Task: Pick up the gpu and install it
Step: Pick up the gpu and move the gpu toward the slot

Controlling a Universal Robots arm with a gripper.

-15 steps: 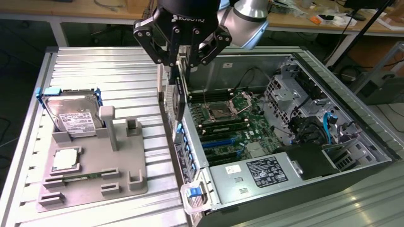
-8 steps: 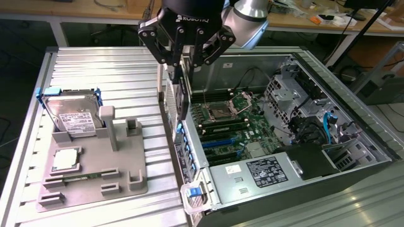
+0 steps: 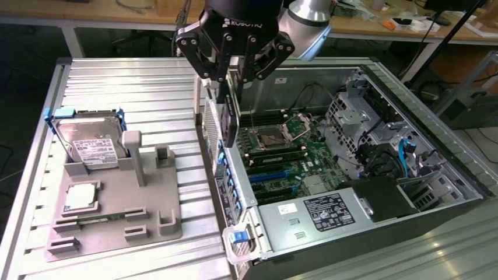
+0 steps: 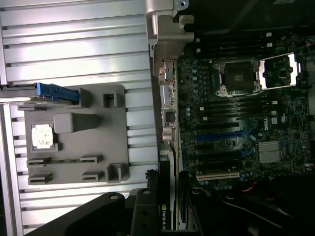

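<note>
**One card in the gripper, above the case edge**

We see one black two-fingered gripper [image 3: 231,79], its fingers closed on the upper edge of one gpu [image 3: 228,119], a thin dark circuit card hanging on edge. The card sits over the wall of the one open grey metal computer case [image 3: 272,87], on the side facing the fixture, above the green motherboard [image 3: 288,163] and clear of it. On that board we count one blue slot [image 4: 221,135] and one white slot [image 4: 218,175]. Beside the case, on the exterior view's left, lies one grey plastic fixture [image 3: 155,216]. It holds one silver hard drive with a white label [image 3: 93,146] and one square silver chip [image 3: 80,197].
</note>
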